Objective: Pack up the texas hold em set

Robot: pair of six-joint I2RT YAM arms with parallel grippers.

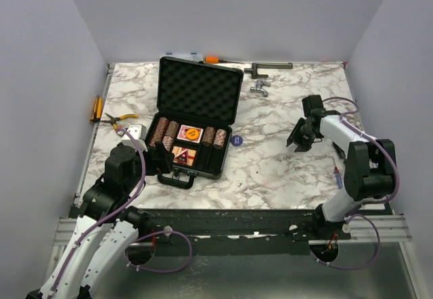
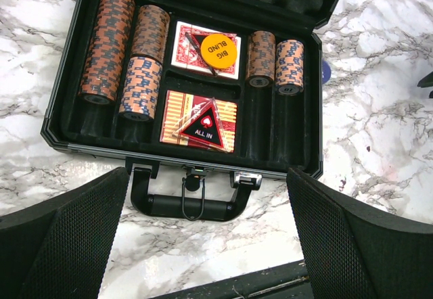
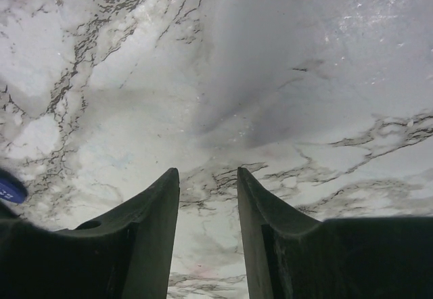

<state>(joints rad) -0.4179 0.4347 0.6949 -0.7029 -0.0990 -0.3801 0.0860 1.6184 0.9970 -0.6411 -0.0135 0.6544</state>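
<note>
Left gripper (image 2: 208,177) spread wide | right gripper (image 3: 206,177) narrowly parted (empty) | case (image 2: 260,130) holds chip stacks (image 2: 107,45), card decks (image 2: 172,116), tokens (image 2: 218,49)

Case (image 1: 199,90) was black, its lid lined in black egg-crate foam. Inside the case: chip stacks (image 2: 107,45) were brown-orange with blue-grey edge stripes; upper card deck (image 2: 181,59) red, white-bordered; lower card deck (image 2: 170,113) red with gold stripes; round token (image 2: 218,49) orange, black lettering; triangular token (image 2: 203,128) black, red-edged. Right of the case lay a blue disc (image 1: 235,139). The counter (image 1: 284,157) was white marble, grey-veined.
</note>
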